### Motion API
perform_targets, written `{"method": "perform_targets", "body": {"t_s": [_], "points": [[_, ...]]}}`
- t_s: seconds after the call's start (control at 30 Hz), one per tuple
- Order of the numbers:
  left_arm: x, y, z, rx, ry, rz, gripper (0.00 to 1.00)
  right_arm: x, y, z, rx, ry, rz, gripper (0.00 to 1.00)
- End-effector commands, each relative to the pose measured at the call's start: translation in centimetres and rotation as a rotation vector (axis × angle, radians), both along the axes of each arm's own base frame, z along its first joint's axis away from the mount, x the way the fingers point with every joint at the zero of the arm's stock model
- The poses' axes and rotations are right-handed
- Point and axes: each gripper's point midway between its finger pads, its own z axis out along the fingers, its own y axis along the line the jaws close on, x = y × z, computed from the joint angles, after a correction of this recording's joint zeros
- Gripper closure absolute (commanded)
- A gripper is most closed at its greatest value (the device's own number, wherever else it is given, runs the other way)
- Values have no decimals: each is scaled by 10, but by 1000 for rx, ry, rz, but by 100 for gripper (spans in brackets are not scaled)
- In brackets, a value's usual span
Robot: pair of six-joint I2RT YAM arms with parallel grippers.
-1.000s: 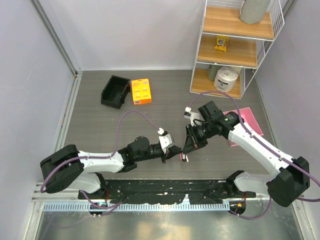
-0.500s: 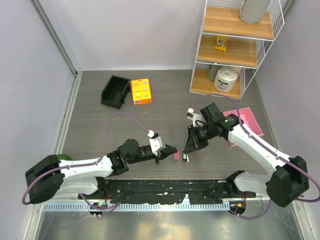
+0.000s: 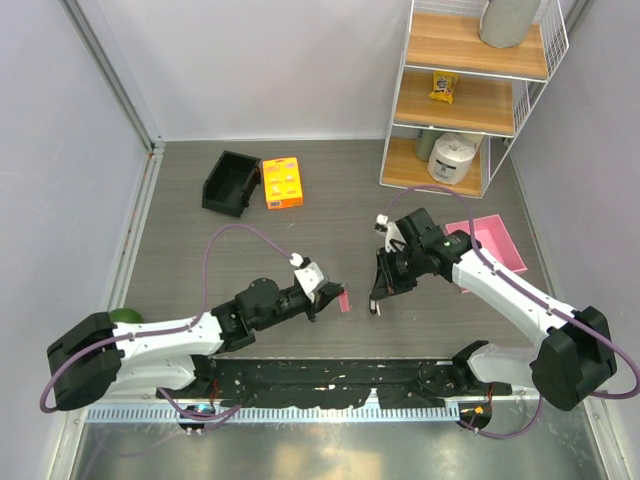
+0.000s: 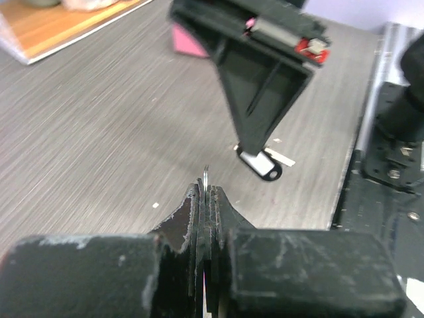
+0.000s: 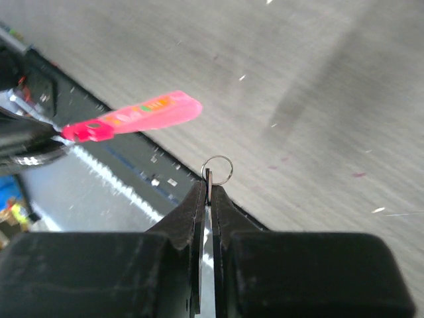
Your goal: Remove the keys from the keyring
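The keyring's pink-red tag point(image 3: 344, 301) sticks out flat from my left gripper point(image 3: 335, 298), which is shut on its near end. In the right wrist view the tag point(image 5: 136, 116) hangs in the air at the left. From the left wrist only a thin sliver shows past the left gripper point(image 4: 207, 189). My right gripper point(image 3: 378, 298) points down just right of the tag, shut on a black-headed key point(image 3: 377, 309). The key point(image 4: 264, 163) hangs under it, apart from the tag. A small metal ring point(image 5: 217, 169) sits at the tip of the right gripper point(image 5: 209, 182).
A black bin point(image 3: 230, 182) and an orange box point(image 3: 282, 182) lie at the back left. A pink tray point(image 3: 490, 245) sits behind the right arm, with a wooden shelf unit point(image 3: 470, 90) at the back right. The black base rail point(image 3: 330, 380) runs along the near edge.
My left gripper has pulled back to the left with the pink tag, opening a gap to the key. The right gripper has hardly moved and keeps the key.
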Motion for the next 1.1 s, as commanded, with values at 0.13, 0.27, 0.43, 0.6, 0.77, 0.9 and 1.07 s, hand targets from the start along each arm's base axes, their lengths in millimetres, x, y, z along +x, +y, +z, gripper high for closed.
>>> {"method": "perform_targets", "body": {"t_s": [0.13, 0.27, 0.43, 0.6, 0.77, 0.9, 1.07], "points": [[77, 54, -10, 33, 267, 435, 100, 97, -7, 13, -103, -364, -242, 91], [97, 65, -20, 50, 346, 478, 100, 128, -15, 26, -163, -445, -329, 43], [107, 78, -18, 82, 353, 543, 97, 137, -30, 54, -169, -563, -410, 5], [110, 90, -11, 76, 375, 593, 40, 136, -57, 72, -190, -657, -542, 5], [105, 118, 16, 46, 352, 680, 0, 130, -80, 113, -152, -790, -642, 5], [98, 169, 54, -28, 371, 892, 0, 110, -102, 141, -131, -854, -700, 5], [74, 225, 104, -32, 322, 1040, 0, 77, -133, 209, -62, -1013, -751, 4]]}}
